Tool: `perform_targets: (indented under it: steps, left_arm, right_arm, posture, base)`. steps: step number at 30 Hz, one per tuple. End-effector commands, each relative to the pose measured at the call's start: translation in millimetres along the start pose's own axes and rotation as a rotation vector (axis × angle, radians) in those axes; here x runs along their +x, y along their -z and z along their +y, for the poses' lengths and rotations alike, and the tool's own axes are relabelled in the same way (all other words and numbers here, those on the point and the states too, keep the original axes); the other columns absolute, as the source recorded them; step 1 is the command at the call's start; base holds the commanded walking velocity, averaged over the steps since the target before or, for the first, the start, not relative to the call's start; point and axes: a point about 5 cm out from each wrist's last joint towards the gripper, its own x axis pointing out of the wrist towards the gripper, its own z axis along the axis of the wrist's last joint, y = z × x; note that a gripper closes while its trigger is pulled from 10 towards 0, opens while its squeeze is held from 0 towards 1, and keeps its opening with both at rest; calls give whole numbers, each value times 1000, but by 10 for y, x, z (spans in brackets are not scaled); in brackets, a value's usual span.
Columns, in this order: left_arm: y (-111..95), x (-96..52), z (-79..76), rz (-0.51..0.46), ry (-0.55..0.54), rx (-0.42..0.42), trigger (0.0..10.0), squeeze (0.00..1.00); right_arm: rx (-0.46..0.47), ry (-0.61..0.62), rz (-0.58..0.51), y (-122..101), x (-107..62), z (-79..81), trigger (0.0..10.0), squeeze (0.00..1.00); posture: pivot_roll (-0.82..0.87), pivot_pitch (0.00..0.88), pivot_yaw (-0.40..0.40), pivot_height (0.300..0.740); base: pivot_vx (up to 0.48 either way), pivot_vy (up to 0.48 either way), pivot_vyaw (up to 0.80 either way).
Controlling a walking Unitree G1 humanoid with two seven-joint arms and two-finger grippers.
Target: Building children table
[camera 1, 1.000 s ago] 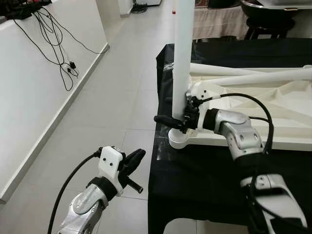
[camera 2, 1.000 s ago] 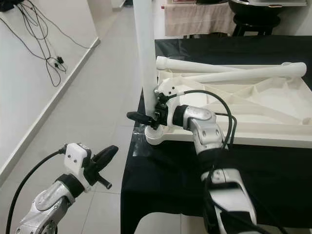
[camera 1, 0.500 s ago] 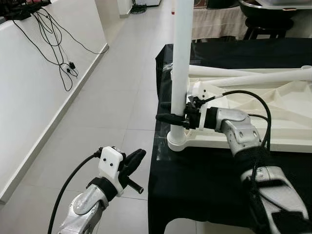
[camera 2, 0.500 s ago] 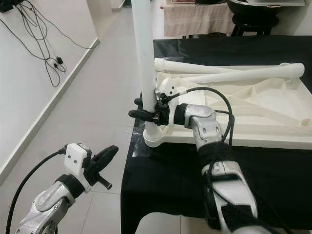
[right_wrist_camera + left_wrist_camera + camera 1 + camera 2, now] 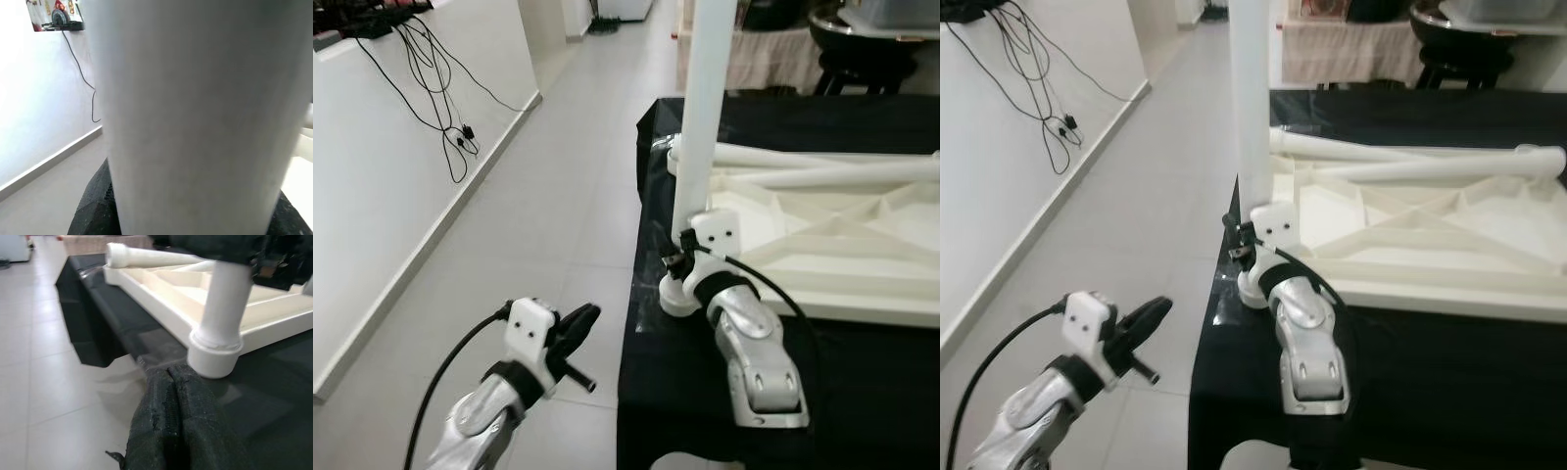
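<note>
Black cloth (image 5: 862, 372) covers the stand where our upturned white tabletop (image 5: 822, 245) lies, one table leg (image 5: 705, 127) upright in its near corner socket (image 5: 675, 294), spare legs resting across it. Our right gripper (image 5: 680, 262) pinches that leg just above the socket, lower than a second ago; we should keep it plumb while seating it. Our left gripper (image 5: 570, 328), fingers (image 5: 171, 426) pressed together, waits beside the socket.

White table leg (image 5: 705, 117), white tabletop (image 5: 822, 245) (plain), black cloth (image 5: 862, 382), pale grey floor tiles (image 5: 538, 215).
</note>
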Motion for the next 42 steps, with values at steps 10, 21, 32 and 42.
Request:
perform_targets:
  steps: [10, 21, 32, 42]
  left_arm:
    - [65, -11, 32, 28, -17, -1, 10000, 0]
    - [92, -10, -1, 31, -18, 1, 10000, 0]
    - [105, -31, -17, 36, -18, 7, 10000, 0]
    - [104, -50, -42, 35, -16, 4, 10000, 0]
  right_arm:
    - [58, -220, 103, 124, 156, -79, 10000, 1000]
    - [-53, -739, 128, -21, 339, -352, 10000, 0]
    - [45, -716, 249, 174, 442, -426, 0, 0]
    - [32, -547, 324, 401, 322, -678, 0, 0]
  posture:
    - [15, 143, 64, 740]
    - [36, 124, 58, 740]
    - [46, 121, 57, 740]
    - [32, 137, 53, 740]
  base:
    - [0, 0, 0]
    - [0, 0, 0]
    - [0, 0, 0]
    - [0, 0, 0]
